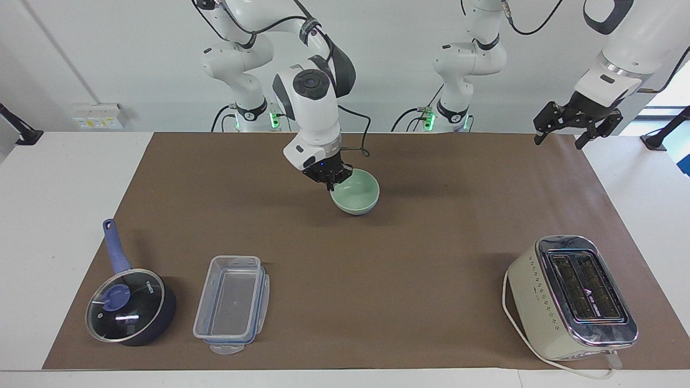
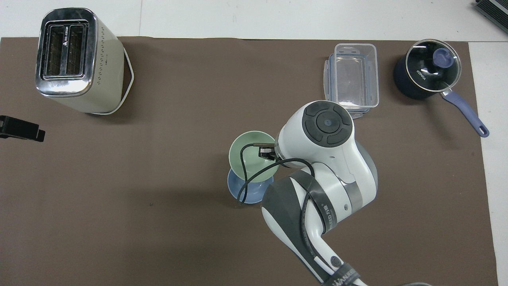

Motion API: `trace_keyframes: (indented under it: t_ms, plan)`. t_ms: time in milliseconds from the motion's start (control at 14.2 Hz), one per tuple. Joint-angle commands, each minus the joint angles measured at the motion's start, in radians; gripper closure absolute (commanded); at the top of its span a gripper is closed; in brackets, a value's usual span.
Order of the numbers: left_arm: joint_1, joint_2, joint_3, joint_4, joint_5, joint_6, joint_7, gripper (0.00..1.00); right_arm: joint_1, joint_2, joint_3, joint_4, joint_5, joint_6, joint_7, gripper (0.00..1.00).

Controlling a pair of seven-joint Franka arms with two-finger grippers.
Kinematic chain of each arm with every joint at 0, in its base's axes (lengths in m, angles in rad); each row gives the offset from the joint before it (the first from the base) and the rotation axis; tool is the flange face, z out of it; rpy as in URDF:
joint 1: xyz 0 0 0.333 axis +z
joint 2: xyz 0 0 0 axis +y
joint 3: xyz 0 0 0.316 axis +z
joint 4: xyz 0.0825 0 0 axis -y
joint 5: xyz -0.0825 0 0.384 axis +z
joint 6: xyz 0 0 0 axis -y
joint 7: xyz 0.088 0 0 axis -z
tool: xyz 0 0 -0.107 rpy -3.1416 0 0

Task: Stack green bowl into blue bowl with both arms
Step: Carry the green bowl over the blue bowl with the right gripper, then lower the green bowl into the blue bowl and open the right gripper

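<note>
green bowl (image 1: pixel 356 195), light, stiff and smooth-walled, hangs by its rim in the shut right gripper (image 1: pixel 330 180) over the blue bowl (image 2: pixel 249 190), a thin edge hold likely to tip; left gripper (image 1: pixel 575 125) waits open.

"KONKA" on the saucepan lid (image 2: pixel 428 65); arm lettering unreadable

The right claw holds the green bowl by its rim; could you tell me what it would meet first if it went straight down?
Most likely the blue bowl: the right claw carries the green bowl over it, though how far apart they are is unclear.
</note>
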Motion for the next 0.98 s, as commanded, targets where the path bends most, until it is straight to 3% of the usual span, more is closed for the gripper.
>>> trace_keyframes:
  t_ms: [0, 913]
  plan:
    - [0.006, -0.019, -0.006, -0.018, 0.022, -0.007, -0.013, 0.0, 0.012, 0.002, 0.002, -0.034, 0.005, 0.044, 0.013, 1.0]
    - [0.006, -0.019, -0.006, -0.018, 0.022, -0.007, -0.013, 0.0, 0.034, -0.077, 0.011, -0.2, 0.057, 0.121, -0.039, 1.0]
